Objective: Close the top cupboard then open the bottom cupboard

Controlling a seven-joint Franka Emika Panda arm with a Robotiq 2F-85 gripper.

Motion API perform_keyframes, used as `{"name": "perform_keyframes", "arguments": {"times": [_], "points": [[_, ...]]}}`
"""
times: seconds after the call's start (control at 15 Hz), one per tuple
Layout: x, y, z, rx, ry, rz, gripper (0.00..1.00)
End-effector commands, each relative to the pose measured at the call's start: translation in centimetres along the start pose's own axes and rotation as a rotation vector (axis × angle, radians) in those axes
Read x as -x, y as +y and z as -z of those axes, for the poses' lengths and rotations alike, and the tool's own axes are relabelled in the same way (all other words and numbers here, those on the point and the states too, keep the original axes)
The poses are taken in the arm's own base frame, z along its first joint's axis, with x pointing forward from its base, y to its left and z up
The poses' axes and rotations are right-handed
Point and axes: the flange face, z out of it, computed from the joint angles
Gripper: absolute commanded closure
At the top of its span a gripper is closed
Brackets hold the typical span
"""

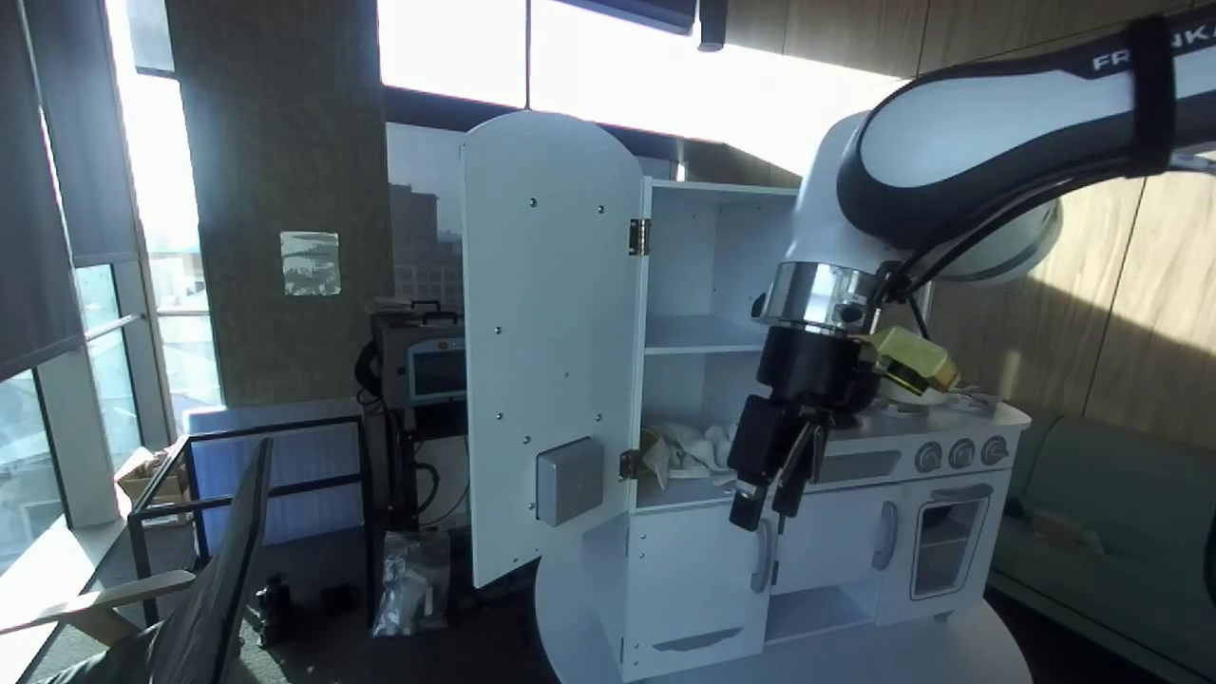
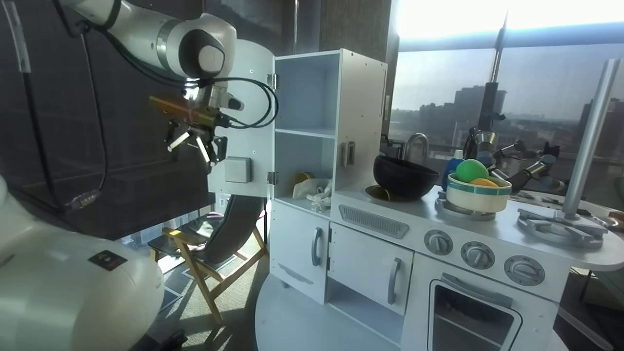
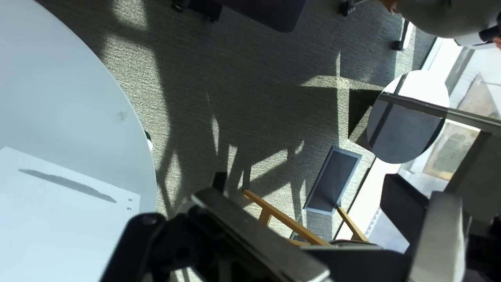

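The top cupboard (image 1: 686, 332) stands open, its shelves showing in both exterior views (image 2: 306, 132). Its arched white door (image 1: 556, 285) with the grey square panel is swung wide out to the side; it also shows (image 2: 249, 131) partly behind the arm. The bottom cupboard (image 1: 676, 570) below is shut, with a grey handle on its short white door (image 2: 296, 239); the door also shows at the lower left of the wrist view (image 3: 51, 231). My gripper (image 1: 768, 505) points down, open and empty (image 2: 190, 152), in front of the cupboards and apart from them. Its fingers are wide apart in the wrist view (image 3: 309, 192).
The toy kitchen stands on a round white table (image 2: 287, 317). Its counter holds a black bowl (image 2: 404, 178) and a bowl with balls (image 2: 480, 197). White cloth (image 1: 689, 446) lies on the cupboard's lowest shelf. A wooden-framed chair (image 2: 219, 243) stands on the floor near the arched door.
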Motion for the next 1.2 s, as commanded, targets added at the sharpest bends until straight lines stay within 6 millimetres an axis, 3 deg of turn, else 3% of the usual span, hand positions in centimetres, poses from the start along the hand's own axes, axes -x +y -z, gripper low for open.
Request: {"name": "perform_keyframes", "arguments": {"times": [0.0,0.4,0.67,1.0,1.07,1.13], "points": [[-1.1,-3.4,5.3,0.056,0.065,-0.025,0.0],[-3.5,-7.4,13.2,0.031,0.278,-0.189,0.0],[-6.4,-9.3,18.7,-0.053,0.412,-0.332,0.0],[-10.5,-11.9,23.6,-0.144,0.585,-0.525,0.0],[-11.5,-12.7,25.5,-0.146,0.641,-0.592,0.0],[-11.6,-12.9,26.0,-0.135,0.674,-0.624,0.0]]}}
